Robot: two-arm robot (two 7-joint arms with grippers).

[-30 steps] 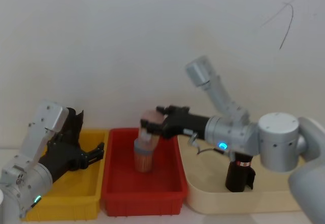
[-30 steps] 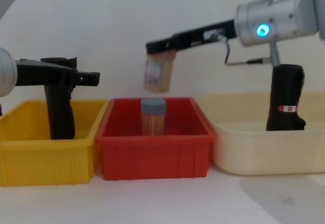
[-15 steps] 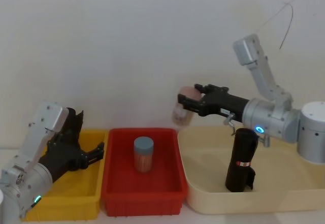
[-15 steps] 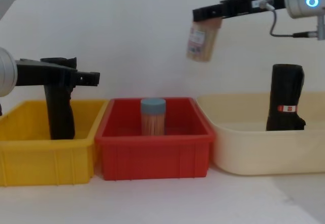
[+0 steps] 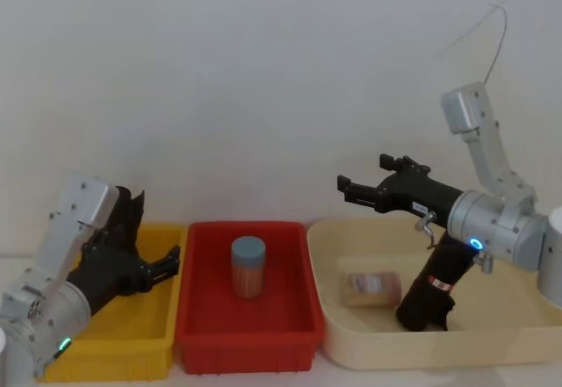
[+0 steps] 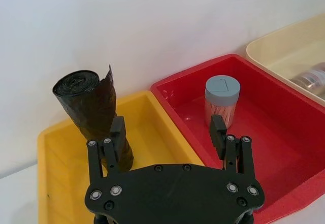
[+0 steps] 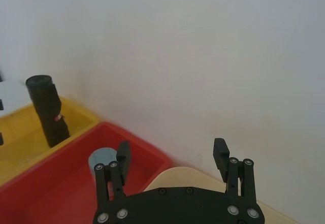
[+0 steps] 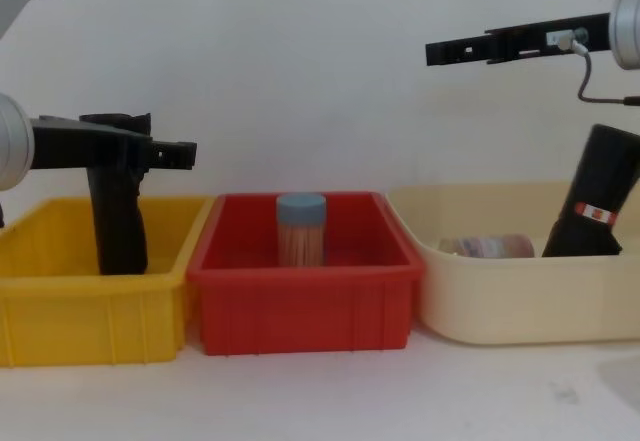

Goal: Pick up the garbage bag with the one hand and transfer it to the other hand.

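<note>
The garbage bag [image 5: 432, 283], black roll with a red-and-white label band, leans tilted in the cream tray [image 5: 369, 352], just beside a jar lying on its side [image 5: 371, 288]. The right gripper [image 5: 342, 189] hangs above that tray, jaws spread wide and empty; the left gripper [image 5: 174, 260] sits over the yellow bin [image 5: 132, 349], also wide open, near a plain black roll [image 8: 117, 217]. A blue-lidded jar [image 5: 248, 267] stands upright in the red bin [image 5: 246, 339].
</note>
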